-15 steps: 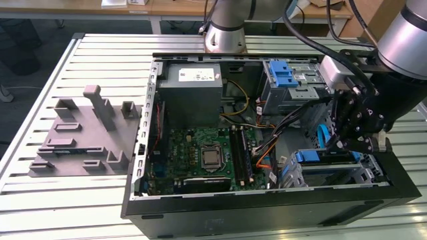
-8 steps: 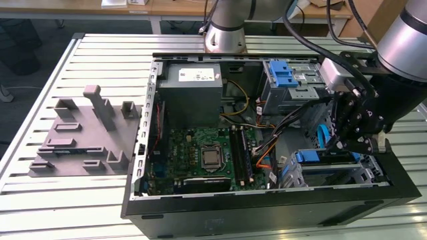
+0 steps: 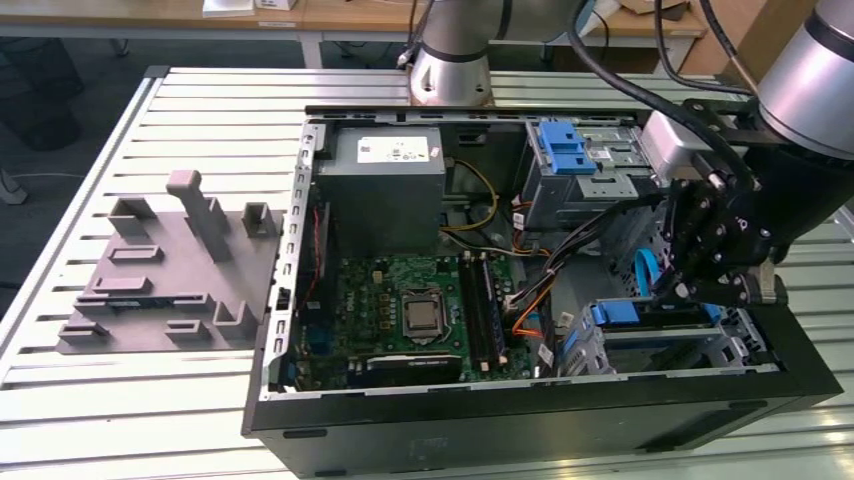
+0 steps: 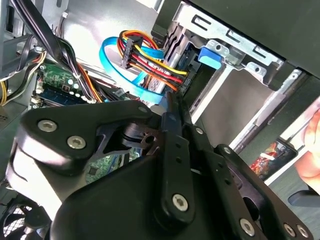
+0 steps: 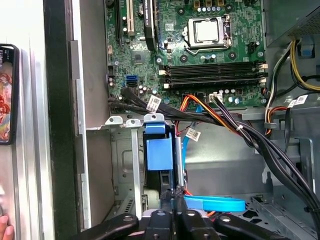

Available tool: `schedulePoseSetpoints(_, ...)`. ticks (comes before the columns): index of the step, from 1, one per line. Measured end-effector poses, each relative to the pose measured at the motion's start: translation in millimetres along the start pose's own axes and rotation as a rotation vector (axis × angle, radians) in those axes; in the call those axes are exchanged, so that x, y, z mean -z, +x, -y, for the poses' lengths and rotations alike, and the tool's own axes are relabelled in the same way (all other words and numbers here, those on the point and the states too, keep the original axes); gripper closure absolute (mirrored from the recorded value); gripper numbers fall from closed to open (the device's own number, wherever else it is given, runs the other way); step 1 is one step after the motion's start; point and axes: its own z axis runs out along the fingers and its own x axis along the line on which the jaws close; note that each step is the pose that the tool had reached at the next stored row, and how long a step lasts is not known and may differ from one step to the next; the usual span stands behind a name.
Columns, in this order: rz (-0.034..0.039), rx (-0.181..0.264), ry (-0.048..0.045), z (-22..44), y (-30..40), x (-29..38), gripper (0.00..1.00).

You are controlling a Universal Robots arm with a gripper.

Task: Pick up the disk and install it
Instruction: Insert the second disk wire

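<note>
An open black computer case [image 3: 534,425] is lying on its side on a slatted metal desk [image 3: 160,400]. Inside it, a green motherboard [image 3: 400,315] is being flanked by a large grey power supply [image 3: 387,185] and a blue-latched silver drive cage [image 3: 587,165]. Bundles of black, orange and yellow cables [image 5: 240,130] are being routed across the motherboard's edge, with a blue ribbon cable [image 4: 112,57] looping nearby. A grey plastic fixture [image 3: 167,270] is sitting on the desk, towards the exterior view's left of the case.

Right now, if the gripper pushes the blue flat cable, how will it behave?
Probably floppy: the blue flat cable lies in a loose curve. Likely light, being a thin ribbon. It may bend aside and spring back, since it arcs freely beside the gripper.
</note>
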Motion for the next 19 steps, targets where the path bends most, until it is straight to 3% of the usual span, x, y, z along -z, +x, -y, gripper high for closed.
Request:
schedulePoseSetpoints(1, 0.0002, 0.0, 0.0, 0.0, 0.0, 1.2, 0.83)
schedulePoseSetpoints(9, 0.0001, 0.0, -0.0002, -0.2, 0.3, 10.3, 0.83)
schedulePoseSetpoints(19, 0.0001, 0.0, -0.0002, -0.3, 0.4, 11.3, 0.89)
